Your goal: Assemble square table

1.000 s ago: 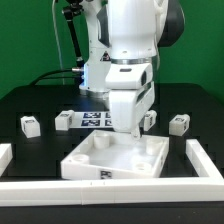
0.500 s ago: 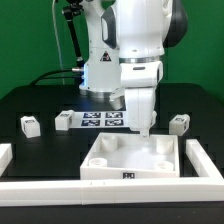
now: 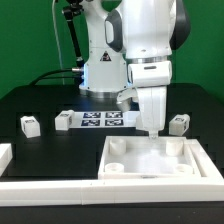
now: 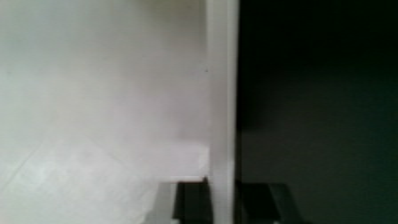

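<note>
A matte black bench [image 3: 50, 150] carries a white plastic square tabletop [image 3: 128, 166] at the exterior view's right, just behind a long white front border rail [image 3: 50, 186]. Further back lie a small white tagged block leg [image 3: 30, 125], a second leg [image 3: 64, 120] just beside the marker board [image 3: 100, 119], and a third leg [image 3: 180, 123].

The tabletop [image 4: 107, 100] looks blurred close up, the claw [image 4: 226, 205] cropped.
</note>
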Controlling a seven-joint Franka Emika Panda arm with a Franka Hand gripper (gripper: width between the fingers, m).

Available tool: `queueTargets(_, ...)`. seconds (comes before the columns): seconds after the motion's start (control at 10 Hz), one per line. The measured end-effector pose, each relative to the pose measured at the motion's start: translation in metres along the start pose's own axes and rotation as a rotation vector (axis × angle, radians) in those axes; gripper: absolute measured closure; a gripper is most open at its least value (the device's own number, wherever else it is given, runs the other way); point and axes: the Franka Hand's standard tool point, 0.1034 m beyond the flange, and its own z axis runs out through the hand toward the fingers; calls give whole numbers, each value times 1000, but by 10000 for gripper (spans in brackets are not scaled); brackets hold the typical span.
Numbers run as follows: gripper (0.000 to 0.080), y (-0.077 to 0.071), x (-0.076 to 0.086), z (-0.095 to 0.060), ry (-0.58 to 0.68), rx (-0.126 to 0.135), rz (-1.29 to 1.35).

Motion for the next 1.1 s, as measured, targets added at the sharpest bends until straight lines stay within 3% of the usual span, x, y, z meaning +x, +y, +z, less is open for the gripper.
queueTargets(0.3, 742, 0, 0, 0, -11, 15, 5)
queueTargets(0.8, 741, 0, 0, 0, -15, 14, -1)
queueTargets(1.1, 741, 4, -7, 0, -9, -15, -136)
